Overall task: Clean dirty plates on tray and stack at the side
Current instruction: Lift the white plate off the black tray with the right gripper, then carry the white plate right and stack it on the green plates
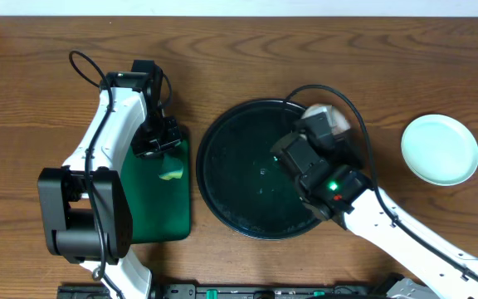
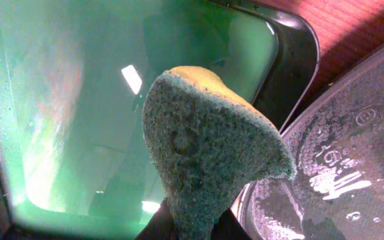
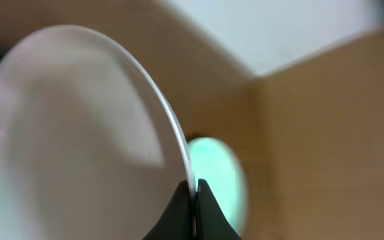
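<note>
My right gripper (image 1: pixel 316 130) hangs over the far right part of the round black tray (image 1: pixel 222 178) and is shut on the rim of a white plate (image 1: pixel 332 119). In the right wrist view the white plate (image 3: pixel 79 133) stands on edge and blurred, its rim pinched between the two fingers of that gripper (image 3: pixel 193 193). A mint green plate (image 1: pixel 440 149) lies on the table right of the tray and shows as a pale patch (image 3: pixel 220 175) behind the fingers. My left gripper (image 2: pixel 202 223) is shut on a green-and-yellow sponge (image 2: pixel 205 153) above the dark green rectangular tray (image 2: pixel 59 133).
The dark green rectangular tray (image 1: pixel 160 203) lies just left of the black tray, their rims almost touching. The wet black tray's floor (image 2: pixel 352 167) carries water drops. The left arm's base (image 1: pixel 171 291) stands at the table's front left.
</note>
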### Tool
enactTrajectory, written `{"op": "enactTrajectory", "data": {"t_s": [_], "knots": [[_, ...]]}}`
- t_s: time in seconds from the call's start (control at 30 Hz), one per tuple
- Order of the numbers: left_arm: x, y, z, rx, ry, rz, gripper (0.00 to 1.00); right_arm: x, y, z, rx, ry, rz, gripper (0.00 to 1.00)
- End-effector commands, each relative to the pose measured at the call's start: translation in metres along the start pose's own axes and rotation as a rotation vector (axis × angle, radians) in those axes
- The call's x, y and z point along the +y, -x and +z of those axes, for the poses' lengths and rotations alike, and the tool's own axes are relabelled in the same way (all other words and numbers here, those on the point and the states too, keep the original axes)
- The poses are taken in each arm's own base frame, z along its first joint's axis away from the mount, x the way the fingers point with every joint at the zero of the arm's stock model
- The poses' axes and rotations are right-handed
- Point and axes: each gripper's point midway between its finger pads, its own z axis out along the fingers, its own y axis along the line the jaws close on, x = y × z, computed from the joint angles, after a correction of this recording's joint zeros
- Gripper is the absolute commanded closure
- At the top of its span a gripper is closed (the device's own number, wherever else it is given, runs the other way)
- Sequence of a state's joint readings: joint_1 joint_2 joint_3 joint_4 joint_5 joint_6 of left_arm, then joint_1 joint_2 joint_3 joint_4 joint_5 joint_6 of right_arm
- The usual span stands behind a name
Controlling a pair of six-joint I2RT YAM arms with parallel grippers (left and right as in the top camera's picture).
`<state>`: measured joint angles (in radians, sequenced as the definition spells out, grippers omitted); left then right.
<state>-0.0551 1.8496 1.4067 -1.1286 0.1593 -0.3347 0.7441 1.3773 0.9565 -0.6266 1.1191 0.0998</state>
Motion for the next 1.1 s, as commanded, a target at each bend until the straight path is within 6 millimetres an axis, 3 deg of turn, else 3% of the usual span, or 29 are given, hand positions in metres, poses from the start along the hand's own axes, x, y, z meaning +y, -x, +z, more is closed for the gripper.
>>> {"op": "enactTrajectory", "data": {"t_s": [0.0, 0.17, 0.53, 0.7, 1.07], "knots": [[-0.001, -0.002, -0.003, -0.001, -0.010, 0.022, 0.93, -0.078, 0.020, -0.011, -0.021, -0.424, -0.006, 0.99], [-0.001, -0.002, -0.003, 0.002, -0.009, 0.021, 0.93, -0.082, 0.036, -0.011, -0.025, -0.430, -0.002, 0.99], [-0.001, -0.002, -0.003, 0.000, -0.010, 0.022, 0.93, -0.063, 0.056, -0.020, -0.096, -0.336, -0.024, 0.99], [-0.001, -0.002, -0.003, -0.001, -0.010, 0.022, 0.93, -0.038, 0.066, -0.022, -0.153, -0.213, -0.107, 0.99], [-0.001, -0.002, -0.003, -0.001, -0.010, 0.022, 0.93, 0.000, 0.081, -0.053, -0.271, -0.082, -0.155, 0.99]]}}
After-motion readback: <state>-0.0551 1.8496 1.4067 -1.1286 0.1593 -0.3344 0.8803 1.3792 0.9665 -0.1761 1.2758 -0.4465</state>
